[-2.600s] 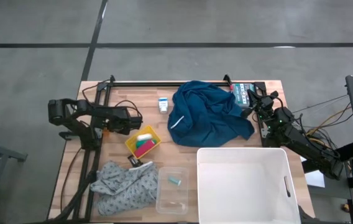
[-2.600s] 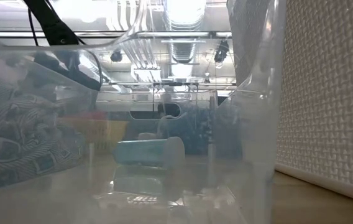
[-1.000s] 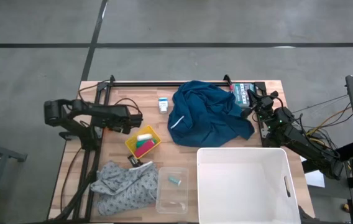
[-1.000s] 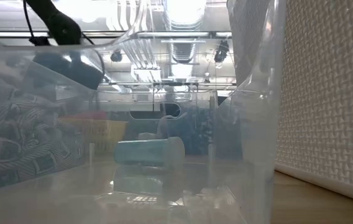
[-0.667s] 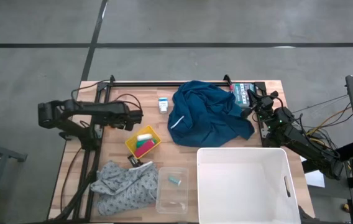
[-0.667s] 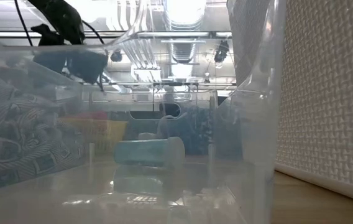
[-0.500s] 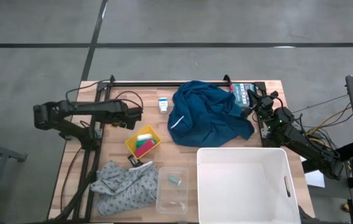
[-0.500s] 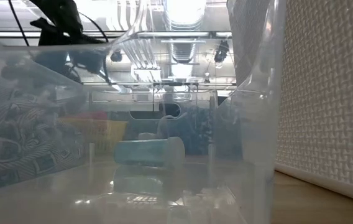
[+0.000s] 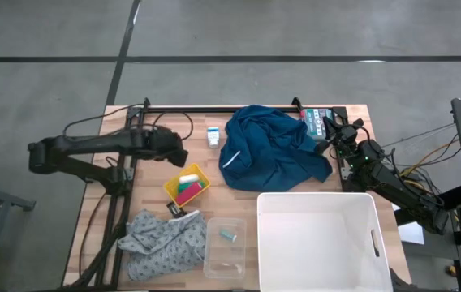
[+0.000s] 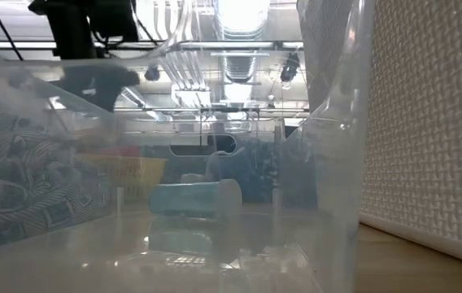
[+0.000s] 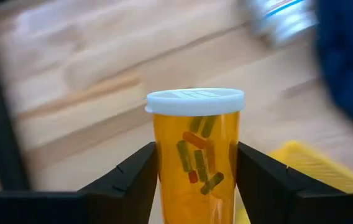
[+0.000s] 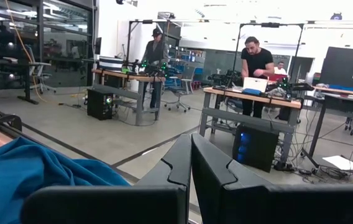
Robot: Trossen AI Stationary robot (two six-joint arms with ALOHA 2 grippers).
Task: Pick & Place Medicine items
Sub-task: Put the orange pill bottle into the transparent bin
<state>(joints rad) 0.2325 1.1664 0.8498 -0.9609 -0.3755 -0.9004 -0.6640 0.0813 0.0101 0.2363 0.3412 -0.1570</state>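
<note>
- We found the left gripper [image 9: 174,148] pinching a translucent orange-amber pill bottle with a white cap [image 11: 195,152]; the two dark fingers [image 11: 123,183] pressed its sides, and the bottle lay tipped on its side between them, capsules visible inside.
- From above, that gripper hung over the wooden table [image 9: 194,122], to the left of the yellow plastic basket [image 9: 187,186] and the small white carton with blue print [image 9: 213,136].
- We judged the step as transport: bottle lifted and in carry, not yet set down.
- We could not tell the destination; the clear plastic container [image 9: 225,248] and the large white bin [image 9: 321,242] both looked plausible.
- The next move would call for a level carry with the bottle kept steady.
- The carton lay on the table beside the crumpled blue cloth [image 9: 273,148], untouched.
- The right gripper [image 9: 331,130] waited at the table's far right edge, fingers pressed together and empty.
</note>
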